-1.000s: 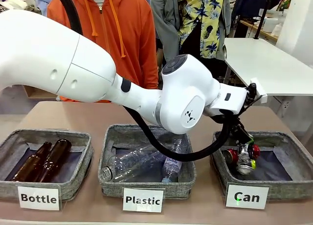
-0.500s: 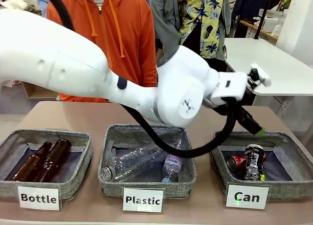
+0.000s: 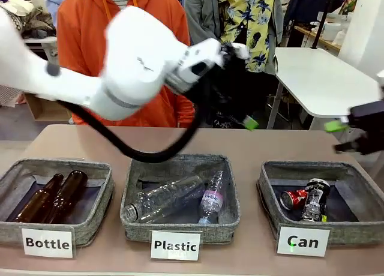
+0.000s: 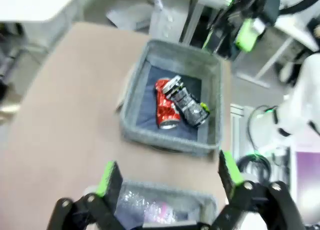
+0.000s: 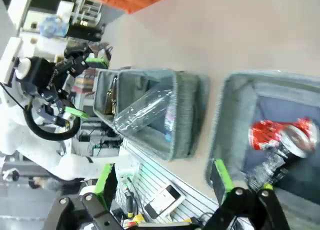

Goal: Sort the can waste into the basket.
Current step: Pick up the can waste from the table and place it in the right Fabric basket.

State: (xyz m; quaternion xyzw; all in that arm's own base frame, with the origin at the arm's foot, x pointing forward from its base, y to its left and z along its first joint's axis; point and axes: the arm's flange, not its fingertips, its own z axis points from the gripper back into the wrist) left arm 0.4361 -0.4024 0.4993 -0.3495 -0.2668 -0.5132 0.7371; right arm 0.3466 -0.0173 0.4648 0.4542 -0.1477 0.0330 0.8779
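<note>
Both crushed cans, red can (image 4: 164, 109) and black can (image 4: 188, 104), are lying light and dented inside the Can basket (image 4: 131, 101); we are judging a grip across the flattened middle best. Left gripper (image 4: 167, 172) and right gripper (image 5: 162, 177) are both hanging open, empty, though blurred.

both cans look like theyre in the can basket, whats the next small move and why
Probably just pull the left gripper back to rest. The red can and black can already lie in the Can basket, and its fingers are open and empty.

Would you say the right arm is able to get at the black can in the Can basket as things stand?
Probably yes: the right gripper is open above the basket, and the black can lies uncovered beside the red can.
</note>
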